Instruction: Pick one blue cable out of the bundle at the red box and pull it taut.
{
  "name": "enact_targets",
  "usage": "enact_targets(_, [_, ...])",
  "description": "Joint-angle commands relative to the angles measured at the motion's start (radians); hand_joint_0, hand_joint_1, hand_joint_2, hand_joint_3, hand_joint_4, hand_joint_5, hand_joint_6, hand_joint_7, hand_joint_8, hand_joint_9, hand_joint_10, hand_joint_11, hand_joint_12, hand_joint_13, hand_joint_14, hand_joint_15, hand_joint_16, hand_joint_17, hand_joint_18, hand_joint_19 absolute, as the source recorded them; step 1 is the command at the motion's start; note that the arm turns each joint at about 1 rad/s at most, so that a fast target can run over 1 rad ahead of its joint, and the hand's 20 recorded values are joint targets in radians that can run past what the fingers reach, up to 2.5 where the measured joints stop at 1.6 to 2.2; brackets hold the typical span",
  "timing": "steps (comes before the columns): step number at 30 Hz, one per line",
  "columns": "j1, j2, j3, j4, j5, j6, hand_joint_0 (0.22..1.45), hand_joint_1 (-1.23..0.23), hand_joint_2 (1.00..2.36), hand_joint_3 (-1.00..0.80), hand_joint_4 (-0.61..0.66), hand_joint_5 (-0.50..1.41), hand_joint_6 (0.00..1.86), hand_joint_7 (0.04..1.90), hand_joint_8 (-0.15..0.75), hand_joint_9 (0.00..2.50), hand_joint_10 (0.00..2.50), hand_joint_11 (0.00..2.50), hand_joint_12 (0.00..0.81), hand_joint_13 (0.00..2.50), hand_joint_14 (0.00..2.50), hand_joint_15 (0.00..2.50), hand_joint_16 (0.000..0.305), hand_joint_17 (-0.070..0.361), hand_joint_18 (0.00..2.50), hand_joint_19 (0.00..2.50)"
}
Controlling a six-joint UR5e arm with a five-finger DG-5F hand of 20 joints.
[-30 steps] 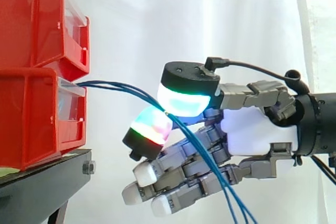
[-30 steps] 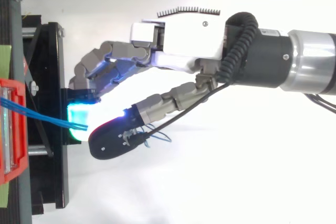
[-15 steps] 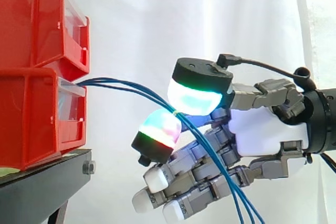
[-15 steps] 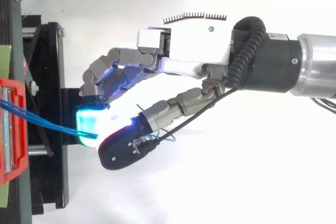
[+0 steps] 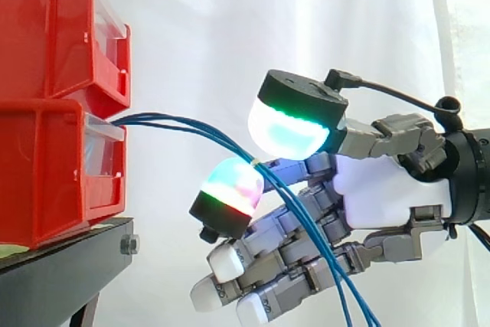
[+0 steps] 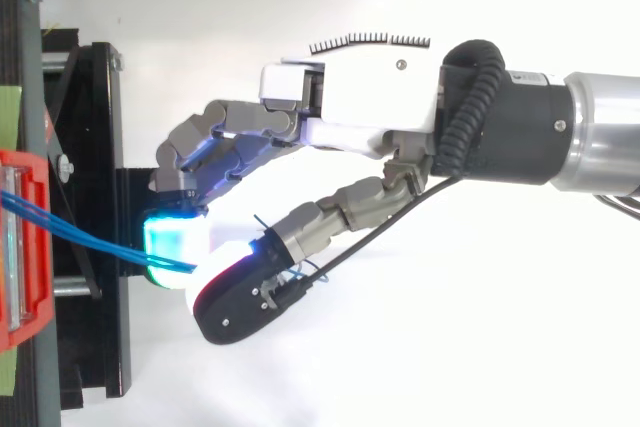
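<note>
Tracing the blue cables first, I see them leave the front of the lower red box as a small bundle. In the side view they run almost level toward 3 o'clock, then bend and drop toward 5 o'clock across the hand and out at the bottom edge. The bend sits right where the glowing thumb pad comes down over a curled finger's pad. Those two are closed on the strands in a pinch, while the other fingers curl loosely underneath, gripping nothing. I can't tell whether the pinch has one strand or all of them. From the hand the box lies at 9 o'clock, with the black stand under it. The span between box and pinch follows that 9-to-3 line with a soft upward bow, so I judge it not yet taut. My next pull should go straight toward 3 o'clock, away from the box; if extra strands are caught, they will tighten together.
</note>
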Motion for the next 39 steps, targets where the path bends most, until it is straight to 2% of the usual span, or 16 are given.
enact_targets(1, [0.001,-0.001,0.000,0.002,0.001,0.000,0.56,-0.83,1.00,-0.48,0.19,-0.17,0.80,0.99,0.358,0.72,0.02,0.60,0.366,0.41,0.01,0.19,0.054,0.122,0.41,0.28])
enact_targets(5, [0.002,-0.001,0.000,0.002,0.001,0.000,0.64,-0.82,1.01,-0.37,0.18,-0.18,0.84,0.96,0.350,0.72,0.01,0.61,0.358,0.44,0.01,0.19,0.053,0.119,0.45,0.27])
enact_targets(15, [0.004,0.001,0.000,0.002,0.010,0.002,0.61,-0.81,1.02,-0.16,0.10,-0.18,0.88,0.99,0.357,0.74,0.01,0.62,0.356,0.44,0.01,0.20,0.052,0.117,0.46,0.29])
enact_targets(21, [0.004,0.001,0.000,0.000,0.010,0.003,0.61,-0.81,1.01,-0.12,0.08,-0.16,0.88,1.00,0.378,0.79,0.01,0.63,0.379,0.46,0.01,0.21,0.057,0.128,0.49,0.29])
enact_targets(27, [0.006,0.001,0.008,-0.011,0.011,0.038,0.61,-0.81,1.01,-0.12,0.07,-0.16,0.88,1.01,0.382,0.88,0.01,0.75,0.381,0.47,0.01,0.21,0.057,0.129,0.49,0.29])
enact_targets(30, [0.007,0.001,0.025,-0.069,0.016,0.086,0.61,-0.81,1.01,-0.12,0.07,-0.16,0.88,1.01,0.383,0.97,0.02,0.85,0.380,0.48,0.01,0.21,0.057,0.128,0.49,0.29])
enact_targets(33, [0.010,0.001,0.066,-0.192,0.017,0.115,0.61,-0.81,1.01,-0.13,0.07,-0.17,0.88,1.01,0.384,1.03,0.02,1.00,0.380,0.49,0.01,0.22,0.056,0.127,0.49,0.29])
enact_targets(34, [0.010,0.002,0.069,-0.204,0.017,0.115,0.61,-0.81,1.01,-0.13,0.07,-0.17,0.88,1.01,0.381,1.03,0.02,1.01,0.378,0.49,0.01,0.22,0.056,0.127,0.49,0.29])
enact_targets(35, [0.010,0.001,0.080,-0.245,0.016,0.120,0.61,-0.81,1.01,-0.13,0.07,-0.17,0.88,1.01,0.381,1.05,0.01,1.05,0.377,0.50,0.01,0.23,0.056,0.127,0.49,0.28])
enact_targets(39, [0.010,0.002,0.091,-0.293,0.016,0.121,0.61,-0.80,1.01,-0.14,0.06,-0.17,0.88,1.00,0.370,1.08,0.01,1.13,0.373,0.52,0.01,0.24,0.055,0.124,0.48,0.29])
